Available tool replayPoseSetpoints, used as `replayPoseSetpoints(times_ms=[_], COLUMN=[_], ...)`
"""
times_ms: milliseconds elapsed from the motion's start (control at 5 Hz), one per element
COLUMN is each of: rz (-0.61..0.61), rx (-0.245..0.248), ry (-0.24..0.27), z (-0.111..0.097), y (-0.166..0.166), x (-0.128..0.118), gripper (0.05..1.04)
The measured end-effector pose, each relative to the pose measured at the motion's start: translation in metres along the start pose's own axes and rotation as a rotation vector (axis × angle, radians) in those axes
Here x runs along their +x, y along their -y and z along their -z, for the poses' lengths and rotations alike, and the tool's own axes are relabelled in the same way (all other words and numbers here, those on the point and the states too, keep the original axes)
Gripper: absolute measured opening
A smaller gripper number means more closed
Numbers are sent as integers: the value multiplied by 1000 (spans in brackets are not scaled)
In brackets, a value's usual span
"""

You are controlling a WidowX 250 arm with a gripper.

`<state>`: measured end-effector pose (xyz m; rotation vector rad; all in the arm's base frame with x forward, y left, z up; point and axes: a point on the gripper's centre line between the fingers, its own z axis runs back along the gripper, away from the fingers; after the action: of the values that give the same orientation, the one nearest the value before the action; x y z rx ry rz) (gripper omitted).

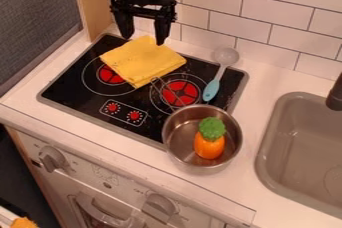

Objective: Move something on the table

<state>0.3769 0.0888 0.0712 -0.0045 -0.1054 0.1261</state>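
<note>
One end effector (143, 40), one cloth (142, 62)

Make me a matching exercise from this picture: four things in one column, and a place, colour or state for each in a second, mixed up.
Things:
1. Cloth
2. Spoon
3. Vegetable
4. Gripper

Descriptions:
A. Inside the metal pot
B. Open, with its two fingers apart
C. Yellow, lying on the stove
D. Has a light blue handle

Right pairs: 1-C, 2-D, 3-A, 4-B
</note>
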Motion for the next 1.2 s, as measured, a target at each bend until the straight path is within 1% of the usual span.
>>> replayPoseSetpoints(times_ms=[200, 400, 600, 800, 1000, 1200], rz=[2, 58, 132, 220, 298, 281], rx=[-7, -46, -25, -4, 45, 110], ry=[-36, -22, -14, -6, -68, -157], z=[14, 18, 14, 10, 17, 28], y=[1, 15, 43, 87, 138, 143], x=[-3, 0, 6, 12, 2, -11], gripper=[999, 999, 999, 999, 999, 999])
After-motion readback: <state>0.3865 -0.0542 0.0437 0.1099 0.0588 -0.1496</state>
